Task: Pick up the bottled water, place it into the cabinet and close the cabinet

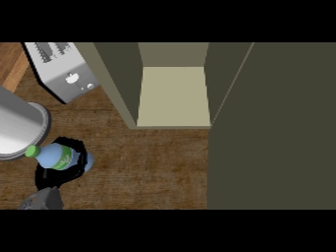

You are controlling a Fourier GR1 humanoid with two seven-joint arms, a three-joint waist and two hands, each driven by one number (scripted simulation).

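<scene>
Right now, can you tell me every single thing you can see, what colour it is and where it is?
water bottle: one, pale blue with a green cap and green label, lower left of the counter, inside the left hand's fingers.
cabinet: one, olive green with a cream inside, top middle, open.
cabinet door: one, dark olive, swung out across the right side.
toaster: one, silver, top left beside the cabinet.
counter: one, brown wood, under everything.
left arm: one, grey, coming in from the bottom edge, at the lower left.
left hand: one, black, curled round the bottle.
right hand: not in view.
</scene>
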